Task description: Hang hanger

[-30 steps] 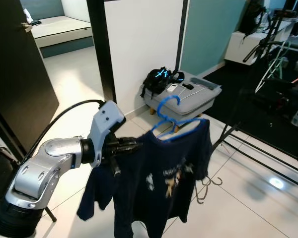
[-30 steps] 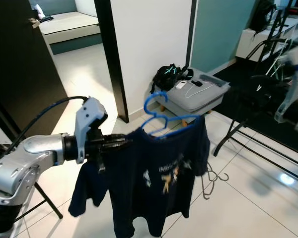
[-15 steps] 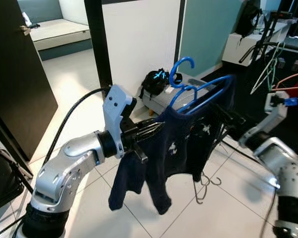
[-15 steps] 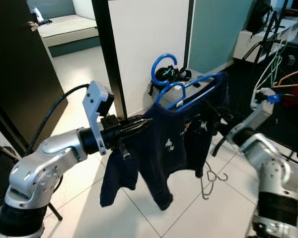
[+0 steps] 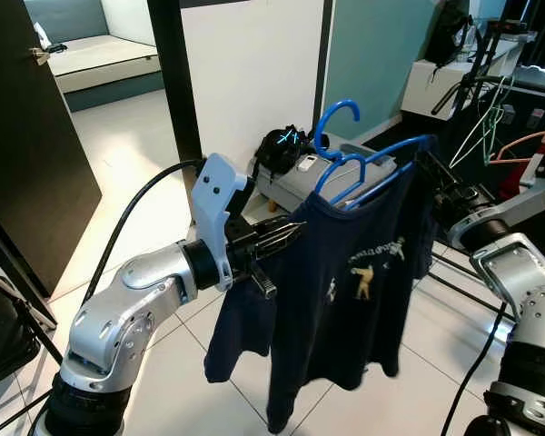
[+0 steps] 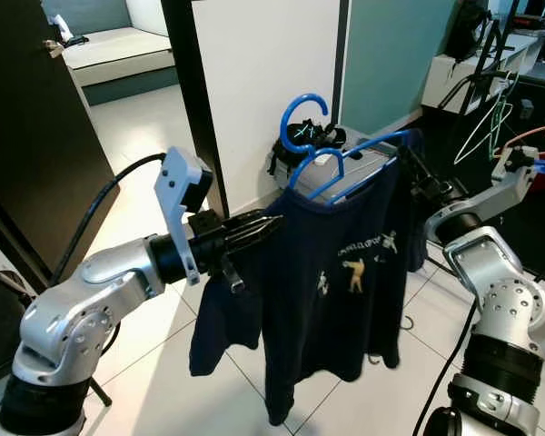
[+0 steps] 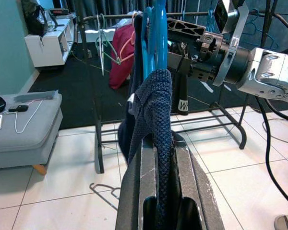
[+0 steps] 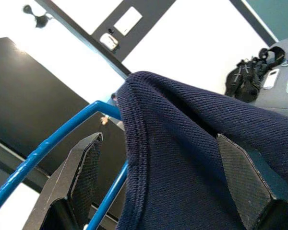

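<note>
Nearest the camera, the left gripper point(image 5: 286, 238) pinches one shoulder of the dark navy printed T-shirt point(image 5: 345, 300), which hangs from a bright blue plastic hanger point(image 5: 368, 173) held in mid-air. At its far shoulder, the right gripper point(image 8: 153, 187) is spread around the cloth. Beyond stands a grey padded bench point(image 5: 322, 182).

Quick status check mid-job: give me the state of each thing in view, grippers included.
left gripper: jaws shut on the shirt's shoulder
right gripper: jaws open around the shirt's other shoulder and the hanger's end
blue hanger: held up in the air, tilted, not yet on a rail
navy shirt: draped on the hanger, hanging free
clothes rack: standing, holding garments
</note>
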Robot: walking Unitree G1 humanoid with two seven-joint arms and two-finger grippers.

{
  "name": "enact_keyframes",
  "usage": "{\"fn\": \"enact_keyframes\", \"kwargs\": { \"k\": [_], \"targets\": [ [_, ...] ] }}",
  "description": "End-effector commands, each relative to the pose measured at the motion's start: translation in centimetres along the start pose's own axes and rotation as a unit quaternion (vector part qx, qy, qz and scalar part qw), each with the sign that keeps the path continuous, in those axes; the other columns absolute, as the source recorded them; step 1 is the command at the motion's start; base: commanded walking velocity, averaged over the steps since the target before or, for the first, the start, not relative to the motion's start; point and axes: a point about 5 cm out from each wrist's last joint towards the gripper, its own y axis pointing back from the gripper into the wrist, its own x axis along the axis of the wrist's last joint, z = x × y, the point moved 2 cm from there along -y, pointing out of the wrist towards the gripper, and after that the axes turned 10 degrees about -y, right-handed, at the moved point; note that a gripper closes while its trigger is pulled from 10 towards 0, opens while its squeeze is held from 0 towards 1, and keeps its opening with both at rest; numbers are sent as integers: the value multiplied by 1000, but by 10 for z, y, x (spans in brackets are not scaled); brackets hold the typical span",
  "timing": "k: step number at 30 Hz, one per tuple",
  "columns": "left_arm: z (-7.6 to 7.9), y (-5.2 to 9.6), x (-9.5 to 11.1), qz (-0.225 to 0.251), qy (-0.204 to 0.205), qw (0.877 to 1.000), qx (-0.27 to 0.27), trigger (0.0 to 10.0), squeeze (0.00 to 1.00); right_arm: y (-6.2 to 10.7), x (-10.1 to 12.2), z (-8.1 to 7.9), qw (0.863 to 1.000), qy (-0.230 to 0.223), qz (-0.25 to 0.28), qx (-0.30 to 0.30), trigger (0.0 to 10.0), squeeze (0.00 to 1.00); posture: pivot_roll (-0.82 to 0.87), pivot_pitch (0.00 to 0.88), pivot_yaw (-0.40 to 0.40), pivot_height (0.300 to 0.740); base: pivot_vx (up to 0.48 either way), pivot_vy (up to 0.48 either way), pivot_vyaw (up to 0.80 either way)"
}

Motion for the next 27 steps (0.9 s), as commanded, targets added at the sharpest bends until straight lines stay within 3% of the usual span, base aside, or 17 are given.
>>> {"fn": "enact_keyframes", "kwargs": {
  "k": [1, 3, 4, 5, 7, 8, 18, 22, 26, 27],
  "targets": [
    [5, -1, 10, 20, -8, 1000, -8, 9686, 0, -4, -4, -2, 1000, 6, -11, -13, 8157, 0, -66, 0, -3, 740, 0, 0, 0],
    [6, -2, 11, 21, -9, 1000, -9, 9686, 0, -4, -5, -1, 1000, 7, -12, -19, 8157, 0, -66, 0, -3, 740, 0, 0, 0],
    [6, -2, 11, 22, -8, 1000, -9, 9529, 0, -4, -6, 0, 1000, 7, -12, -24, 2706, 0, -64, 0, -4, 740, 0, 0, 0],
    [7, -2, 12, 23, -8, 1000, -10, 9451, 0, -5, -6, 1, 1000, 0, -10, -26, 1333, 0, -64, 0, -4, 740, 0, 0, 0],
    [7, -3, 12, 23, -8, 1000, -11, 9412, 0, -5, -6, 1, 1000, -4, -8, -29, 902, 0, -63, 0, -4, 740, 0, 0, 0],
    [7, -3, 12, 24, -8, 1000, -11, 9373, 0, -5, -5, 2, 999, -7, -6, -34, 0, 0, -63, 0, -4, 740, 0, 0, 0],
    [8, -4, 13, 23, -9, 1000, -13, 9059, 0, -6, -4, 2, 999, -10, -2, -40, 0, 0, -64, 0, -3, 740, 0, 0, 0],
    [7, -4, 7, 7, -18, 1000, -13, 9059, 0, -8, -4, -6, 1000, -4, -8, -23, 0, 0, -67, 0, -1, 740, 0, 0, 0],
    [4, -3, 0, -18, -39, 999, -4, 8980, 0, -7, -7, -10, 1000, 14, -22, -17, 0, 0, -69, 0, -2, 740, 0, 0, 0],
    [1, -2, -5, -37, -60, 997, 3, 8941, 0, -7, -8, -12, 999, 26, -30, -14, 0, 0, -70, 0, -2, 740, 0, 0, 0]
  ]
}}
